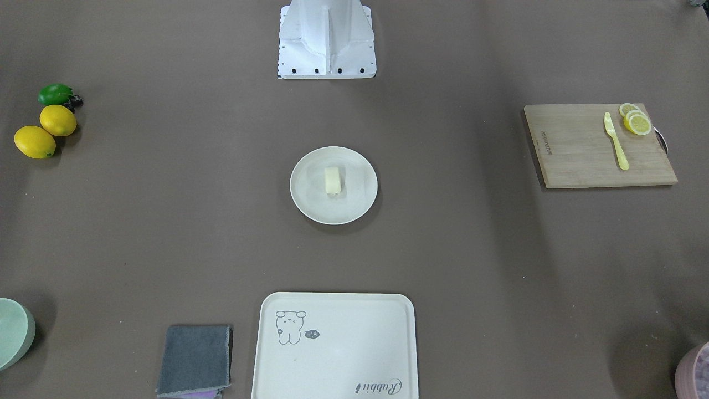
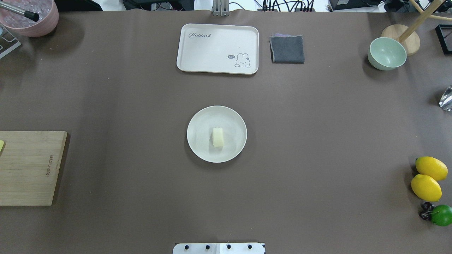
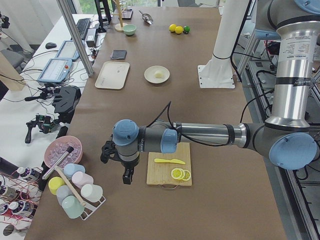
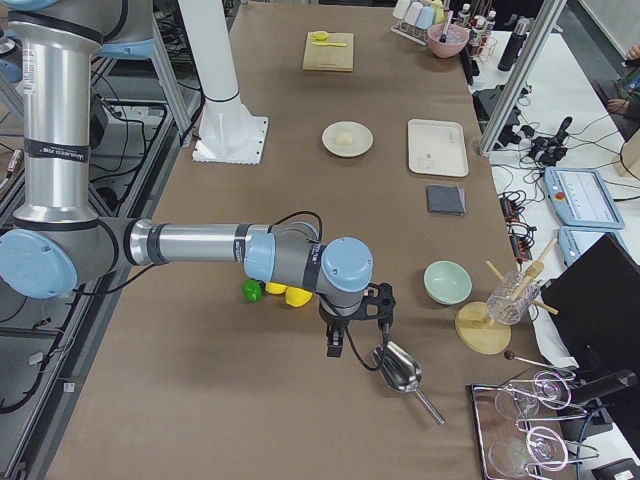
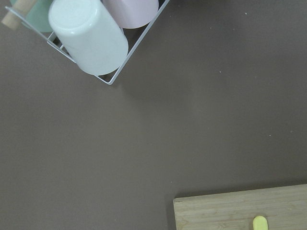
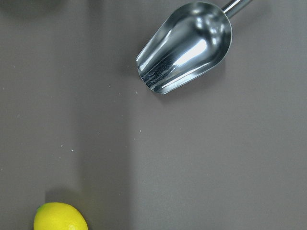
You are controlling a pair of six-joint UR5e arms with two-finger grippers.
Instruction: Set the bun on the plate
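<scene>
The pale cream bun (image 1: 332,180) (image 2: 218,137) lies near the middle of the round cream plate (image 1: 308,206) (image 2: 200,147) at the table's centre. No gripper is near it. My left gripper (image 3: 127,176) hangs over the table's left end, between the cutting board and the cup rack, seen only in the exterior left view. Far off at the other end, my right gripper (image 4: 335,345) hovers by a metal scoop, seen only in the exterior right view. I cannot tell whether either gripper is open or shut.
A cream tray (image 2: 217,48) and a grey cloth (image 2: 287,49) lie beyond the plate. A green bowl (image 2: 386,53), lemons (image 2: 426,187) and a lime (image 2: 441,215) sit on the right, with a metal scoop (image 6: 184,46). A wooden board (image 1: 598,145) with lemon slices and a cup rack (image 5: 88,38) are on the left.
</scene>
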